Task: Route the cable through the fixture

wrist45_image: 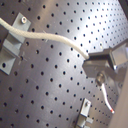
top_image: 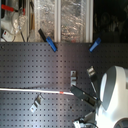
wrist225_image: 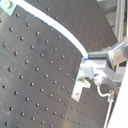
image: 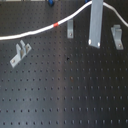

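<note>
A black perforated table [image: 65, 95] carries your workpieces, seen in both exterior views. Take the middle metal bracket [image: 70, 29] as your landmark: in the first exterior view, a second bracket [image: 20, 53] lies on the table well off toward the first exterior view's left, and a third [image: 116, 36] stands toward the first exterior view's right. The white cable [image: 30, 33] runs past just beside the middle bracket, its red band [image: 56, 23] near it; whether it touches the table there cannot be told.
</note>
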